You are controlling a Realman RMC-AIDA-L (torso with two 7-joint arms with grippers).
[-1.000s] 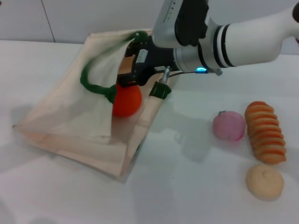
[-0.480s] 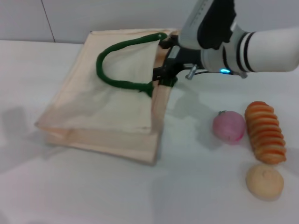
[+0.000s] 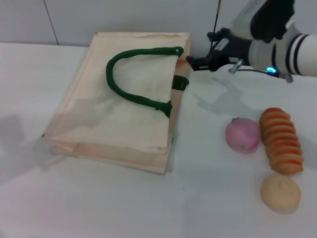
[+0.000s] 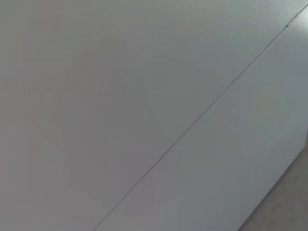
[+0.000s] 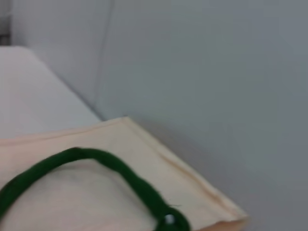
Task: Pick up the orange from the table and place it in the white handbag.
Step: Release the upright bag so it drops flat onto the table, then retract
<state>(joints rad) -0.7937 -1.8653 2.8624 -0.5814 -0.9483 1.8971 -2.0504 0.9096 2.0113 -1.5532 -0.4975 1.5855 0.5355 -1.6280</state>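
Observation:
The white handbag point(image 3: 124, 119) lies flat on the table point(image 3: 208, 203), with its dark green handle point(image 3: 133, 94) looped across the top face. The orange is hidden; it shows in no view. My right gripper point(image 3: 200, 49) hovers just off the bag's far right corner, open and empty, apart from the cloth. The right wrist view shows the bag's far corner point(image 5: 159, 168) and part of the green handle point(image 5: 96, 156). My left gripper is out of view; its wrist view shows only a plain grey panel.
To the right of the bag lie a pink peach-like fruit point(image 3: 242, 134), a ridged orange bread roll point(image 3: 282, 140) and a pale round bun point(image 3: 280, 192). A grey wall stands behind the table.
The orange, seen at the bag's mouth a second ago, has gone out of sight. The bag has dropped flat. My right gripper has drawn back to the right, away from the bag.

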